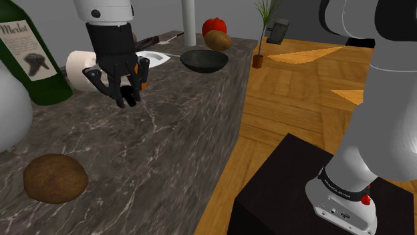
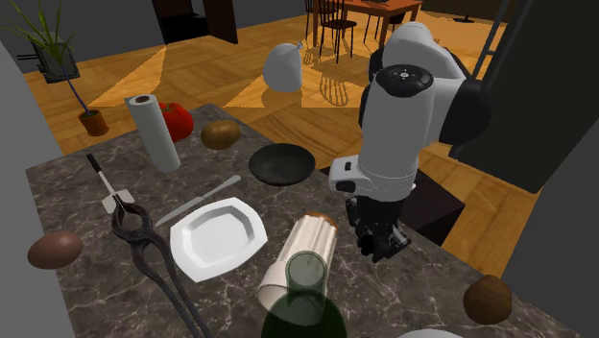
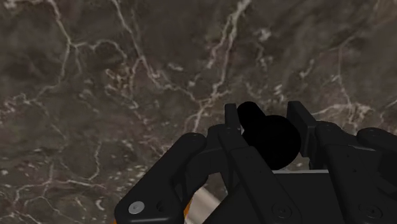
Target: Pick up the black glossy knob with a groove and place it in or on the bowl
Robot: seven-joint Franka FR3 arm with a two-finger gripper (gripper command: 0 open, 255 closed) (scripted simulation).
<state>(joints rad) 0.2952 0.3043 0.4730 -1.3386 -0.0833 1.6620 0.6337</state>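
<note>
Wrist view gives us the clearest look: the gripper (image 3: 266, 127) is pinching the black glossy knob (image 3: 272, 141). Its rounded body is clasped between the two black fingers (image 3: 230, 137), and a smaller rounded part pokes out past the tips. Beneath it lies the dark marble counter (image 3: 95, 95), streaked with pale veins.

From the shoulder view we see the white arm (image 1: 103, 9) coming down at the view's left, with the gripper pointing at the counter and hanging a little above it. The dark bowl (image 1: 207, 65) sits farther along the counter, to the right of the gripper in this view and close to the counter's right edge, well apart from the knob. Just beyond the bowl are a brown potato (image 1: 218, 41) and a red vegetable (image 1: 214, 25). A white plate (image 1: 152, 57) lies left of the bowl, behind the gripper. At the shoulder view's near left stands a green bottle (image 1: 47, 90) labelled Merlot, with a white roll (image 1: 79, 67) lying beside it. A brown rounded lump (image 1: 55, 178) rests on the near part of the counter.

In the second exterior view the gripper hangs at the counter's near right, with the bowl farther off toward the middle. A knife (image 2: 200, 204) lies just beyond the plate and black tongs (image 2: 144, 240) lie to its left.
</note>
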